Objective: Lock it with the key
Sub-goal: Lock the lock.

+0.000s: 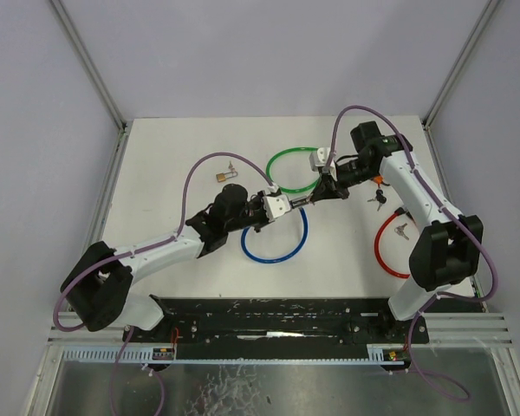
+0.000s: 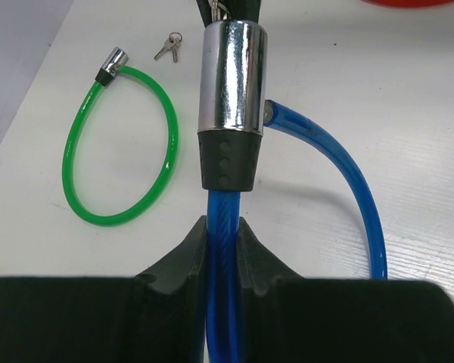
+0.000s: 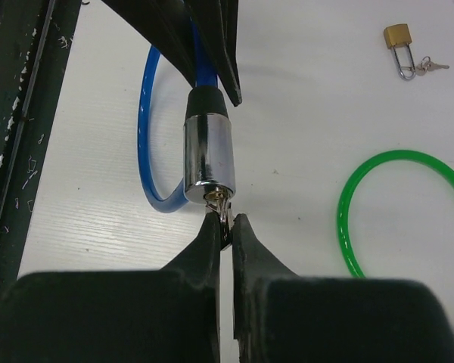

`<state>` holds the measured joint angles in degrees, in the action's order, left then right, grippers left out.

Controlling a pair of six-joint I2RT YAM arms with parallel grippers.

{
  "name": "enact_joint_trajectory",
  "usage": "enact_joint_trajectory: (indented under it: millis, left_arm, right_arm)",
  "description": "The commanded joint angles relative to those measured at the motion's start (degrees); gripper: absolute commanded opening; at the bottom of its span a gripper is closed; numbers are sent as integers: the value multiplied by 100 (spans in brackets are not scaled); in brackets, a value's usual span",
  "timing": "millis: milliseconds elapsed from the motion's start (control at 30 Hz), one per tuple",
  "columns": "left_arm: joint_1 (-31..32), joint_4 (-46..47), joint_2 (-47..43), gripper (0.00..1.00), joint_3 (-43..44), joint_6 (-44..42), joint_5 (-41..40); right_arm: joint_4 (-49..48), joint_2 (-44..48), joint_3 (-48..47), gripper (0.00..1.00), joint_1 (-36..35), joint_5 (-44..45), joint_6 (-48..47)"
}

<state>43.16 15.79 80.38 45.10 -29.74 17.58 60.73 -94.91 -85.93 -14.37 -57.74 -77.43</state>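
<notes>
A blue cable lock [image 1: 275,245] lies mid-table. My left gripper [image 2: 222,231] is shut on its blue cable [image 2: 221,249] just below the black collar and chrome lock barrel [image 2: 231,76], holding the barrel up. My right gripper [image 3: 223,224] is shut on a small silver key [image 3: 224,212] whose tip sits in the keyhole at the barrel's end [image 3: 209,155]. In the top view the two grippers meet nose to nose [image 1: 316,192] above the blue loop. The free end of the blue cable [image 2: 318,136] enters the barrel's side.
A green cable lock [image 1: 292,170] lies behind the grippers, a red one [image 1: 393,245] at the right with keys [image 1: 379,198] near it. A brass padlock [image 1: 225,175] with keys lies at the back left. A black rail [image 1: 277,316] runs along the near edge.
</notes>
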Motion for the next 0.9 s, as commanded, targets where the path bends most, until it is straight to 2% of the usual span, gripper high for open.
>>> enact_joint_trajectory:
  millis: [0, 133, 300, 367, 433, 533, 600, 800, 867]
  left_arm:
    - [45, 101, -136, 0, 163, -79, 31]
    - [47, 104, -128, 0, 177, -57, 29]
    - [45, 31, -87, 0, 220, -49, -15]
    - [44, 32, -78, 0, 229, -48, -33]
    - [44, 31, -69, 0, 240, -44, -16]
    - [44, -4, -79, 0, 274, -44, -8]
    - [44, -5, -106, 0, 263, -58, -8]
    - [44, -5, -106, 0, 256, -65, -5]
    - [48, -4, -112, 0, 254, -73, -5]
  right_arm:
    - [29, 75, -230, 0, -128, 82, 80]
    - [-204, 333, 29, 0, -225, 302, -123]
    - [-565, 736, 377, 28, -329, 438, -438]
    - [-613, 795, 381, 32, -337, 430, -426]
    - [-617, 780, 322, 33, -346, 413, -365]
    - [-452, 650, 191, 20, -430, 547, -368]
    - [-347, 556, 109, 19, -449, 638, -354]
    - [-602, 538, 165, 38, -451, 798, -35]
    - [-674, 553, 173, 40, -452, 859, 68]
